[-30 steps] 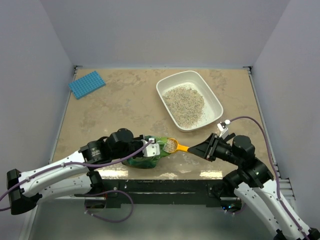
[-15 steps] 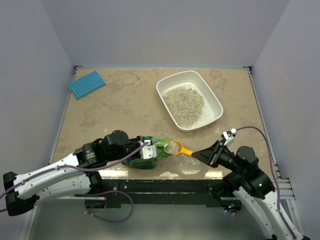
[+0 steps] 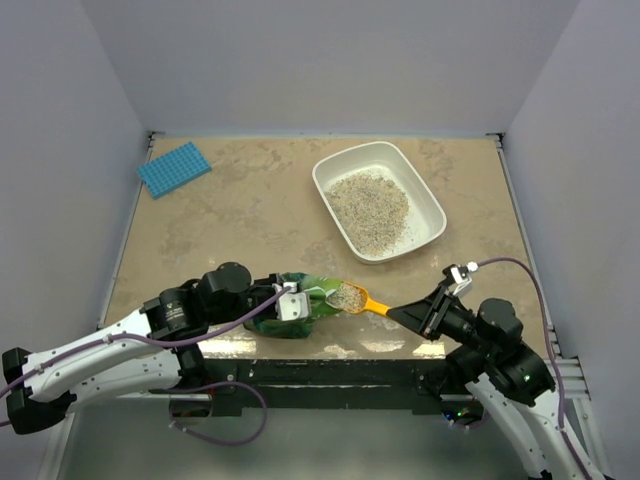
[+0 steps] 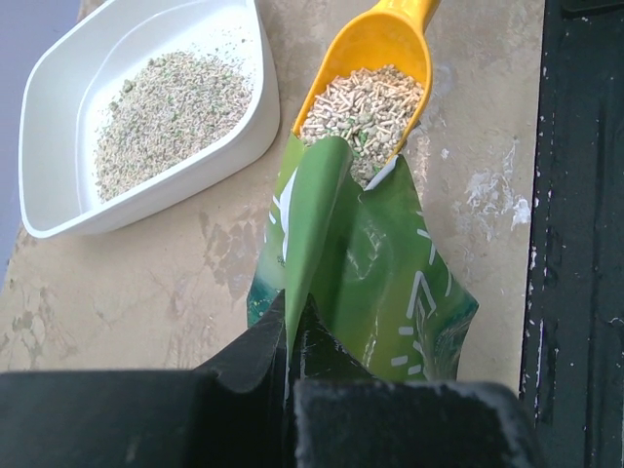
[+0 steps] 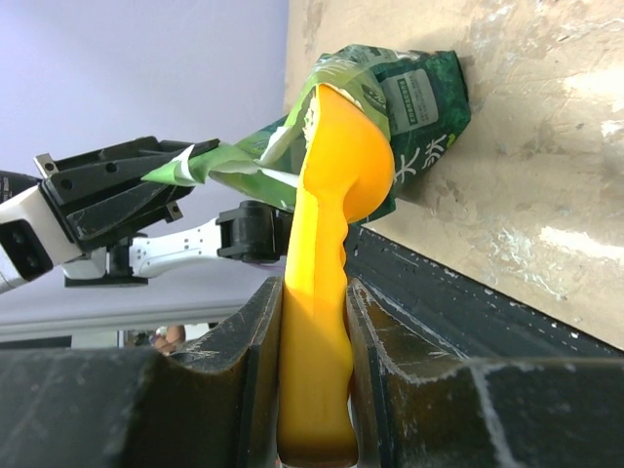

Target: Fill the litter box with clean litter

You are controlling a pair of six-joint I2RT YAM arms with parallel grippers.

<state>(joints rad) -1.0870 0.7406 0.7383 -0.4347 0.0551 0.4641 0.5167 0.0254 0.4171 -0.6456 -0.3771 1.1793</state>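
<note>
Top external view: the box (image 3: 428, 205) sits on the bench (image 3: 240, 210), and all positions below are taken from it.

1. Litter (image 3: 368, 210): a loose pale heap covers most of the box floor. The left wrist view shows the same heap (image 4: 171, 107), flecked with green, inside the white walls (image 4: 68, 88).
2. Bag (image 3: 295, 322): green, lying on the bench left of the box and nearer the arm bases, well apart from it. Its mouth faces the scoop.
3. Scoop (image 3: 372, 300): orange-yellow, on the near side of the box and apart from it. Its bowl rests at the bag mouth and carries a load of pale litter (image 4: 361, 102). The handle runs away from the bag to the right.
4. Mat (image 3: 173, 168): blue, gridded, well to the left of the box, near the far left corner of the bench.
5. Left jaws: clenched on an upturned flap of the bag (image 4: 390, 283), holding the mouth up.
6. Right jaws: grasping the scoop (image 5: 336, 166) by its handle, one finger on each side. The bowl meets the bag (image 5: 419, 97) beyond it.
</note>
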